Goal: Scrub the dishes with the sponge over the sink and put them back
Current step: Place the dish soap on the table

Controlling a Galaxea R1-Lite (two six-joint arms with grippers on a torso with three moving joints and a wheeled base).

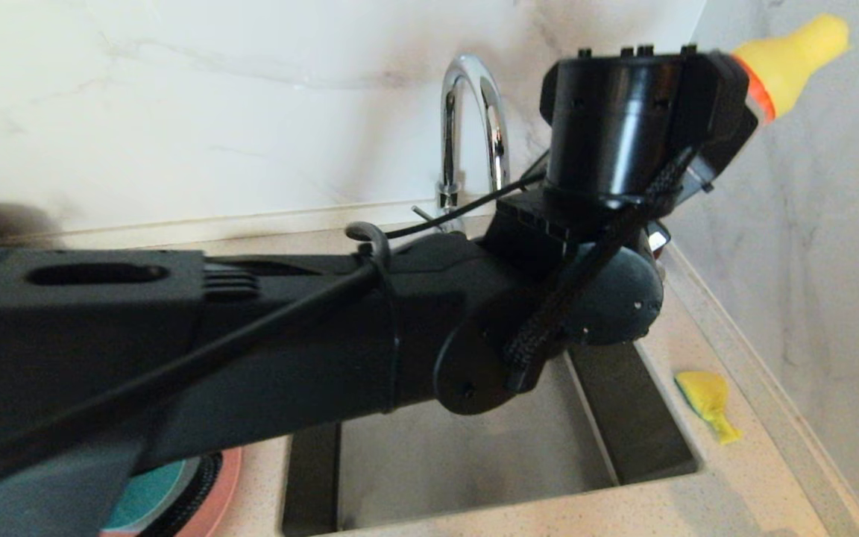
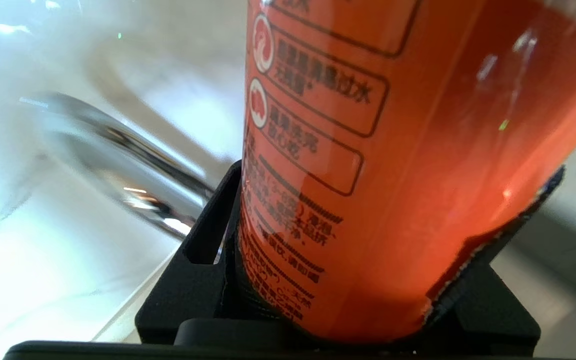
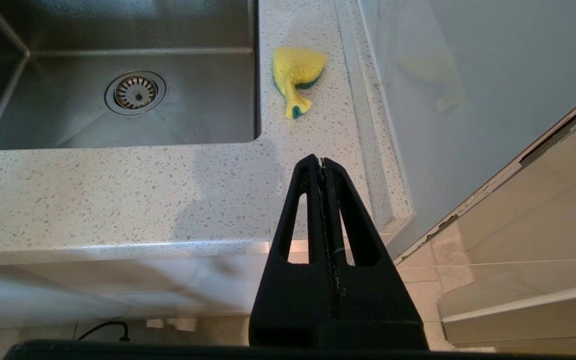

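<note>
Left gripper [image 2: 368, 280] clamps an orange bottle [image 2: 393, 150]; right gripper [image 3: 322, 165] closed.

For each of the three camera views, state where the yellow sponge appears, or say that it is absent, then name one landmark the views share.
Head view: the sponge lies on the counter to the right of the sink, lower right.
Left wrist view: not in it; an orange bottle fills the picture.
Right wrist view: upper middle, on the counter beside the sink's rim.
Shared landmark: the sink, in head and right wrist views.

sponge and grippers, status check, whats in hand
Left gripper clamped on orange detergent bottle, raised by chrome faucet. Right gripper shut, empty. Yellow-green sponge untouched on counter.
</note>
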